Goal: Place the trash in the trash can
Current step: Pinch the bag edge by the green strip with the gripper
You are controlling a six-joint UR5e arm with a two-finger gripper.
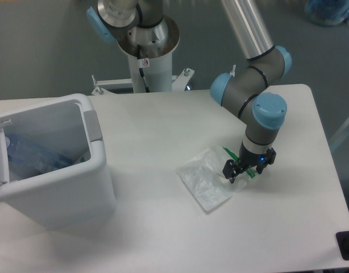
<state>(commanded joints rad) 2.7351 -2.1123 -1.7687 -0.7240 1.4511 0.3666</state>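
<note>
A crinkled clear plastic bag with a green-striped edge lies flat on the white table, right of centre. My gripper points down over the bag's right, green-striped edge. Its black fingers stand apart, one on each side of the green strip, so it looks open. The white trash can sits at the table's left, well away from the gripper. Inside it lies a crushed clear bottle with a bluish tint, partly hidden by the bin's wall.
The arm's base column stands behind the table's far edge. The bin's grey hinge piece faces the table's middle. The table's right edge runs close to the gripper.
</note>
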